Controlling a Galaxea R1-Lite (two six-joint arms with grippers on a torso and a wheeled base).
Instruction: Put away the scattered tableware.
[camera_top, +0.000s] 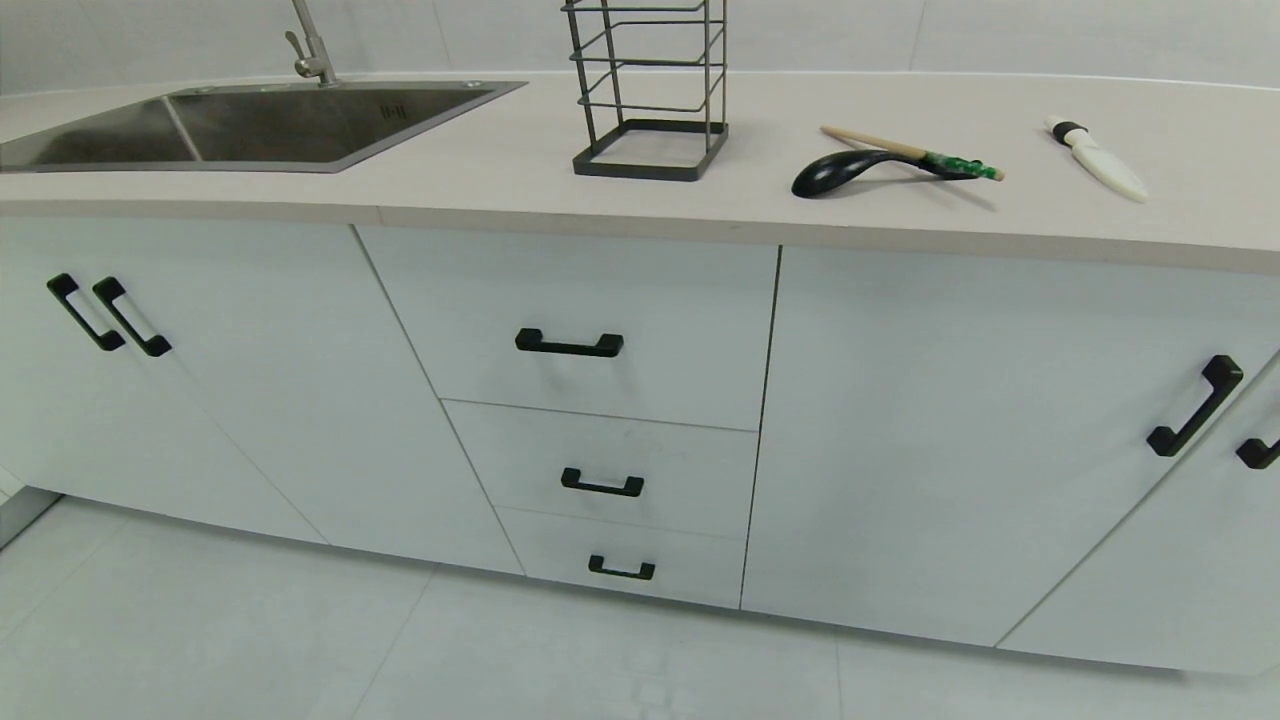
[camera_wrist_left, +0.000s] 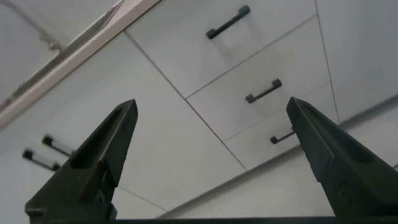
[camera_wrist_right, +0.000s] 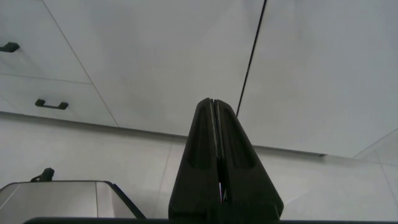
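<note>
Head view: pale matte tabletop (camera_top: 450, 170), smooth, long straight front edge. Rear L: brushed steel sink (camera_top: 260, 163), angular basin, small dark mark on inner wall, too small to read; steel faucet (camera_top: 310, 50) behind it. Centre rear: dark wire rack (camera_top: 640, 170), upright, thin metal rods on a square base frame.

R of rack: black spoon (camera_top: 835, 175), glossy, rounded bowl toward robot's L, handle running to the R, long axis roughly along the tabletop edge. Lying across the spoon handle: chopstick (camera_top: 885, 143), light wood w/ green patterned end; wood end rear-L, green end front-R, touching the spoon near the handle tip. Further R, apart from both: white utensil (camera_top: 1105, 165), smooth pale tapered body, black band near rear-L end, long axis diagonal, pale tip toward front-R.

Below: flat white cabinet fronts (camera_top: 950, 430), 3 stacked drawers (camera_top: 600, 300), black angular bar handles (camera_top: 569, 344). Light grey tiled floor (camera_top: 300, 640).

Left wrist view: L gripper (camera_wrist_left: 211, 102) low in front of the drawers, fingers (camera_wrist_left: 99, 162) dark, wedge-shaped, spread wide, nothing between.

Right wrist view: R gripper (camera_wrist_right: 212, 106) facing cabinet doors near the floor, dark fingers (camera_wrist_right: 202, 149) pressed flat together, only a thin seam visible, holding nothing.
</note>
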